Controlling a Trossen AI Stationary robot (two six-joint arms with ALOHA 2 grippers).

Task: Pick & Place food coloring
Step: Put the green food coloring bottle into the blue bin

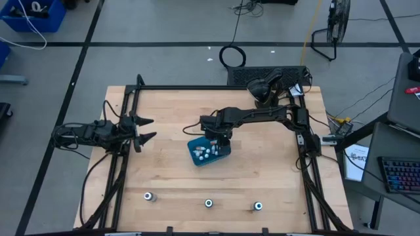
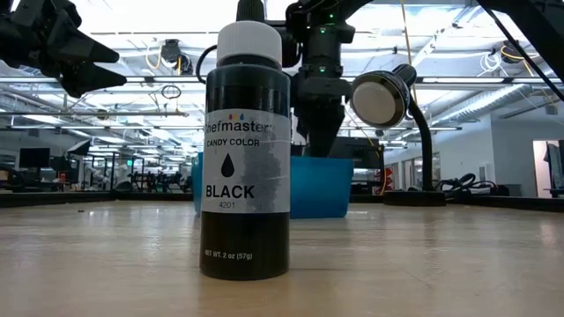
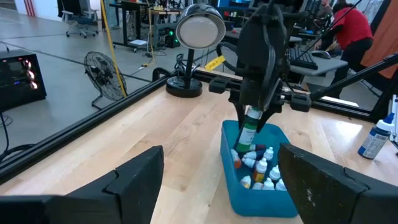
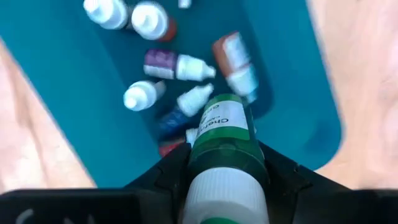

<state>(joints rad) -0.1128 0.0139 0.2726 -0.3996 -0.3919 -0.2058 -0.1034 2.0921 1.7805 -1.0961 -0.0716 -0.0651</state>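
Food coloring: green bottle, white cap.

left pincer open, right pincer gripping

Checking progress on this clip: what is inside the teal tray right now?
The teal rectangular plastic tray holds several tiny pale dropper bottles lying loose. The right hand holds a green-labelled white-capped bottle above it, covering whatever lies directly beneath.

Bright ceiling glare in low view; right wrist view blurred.
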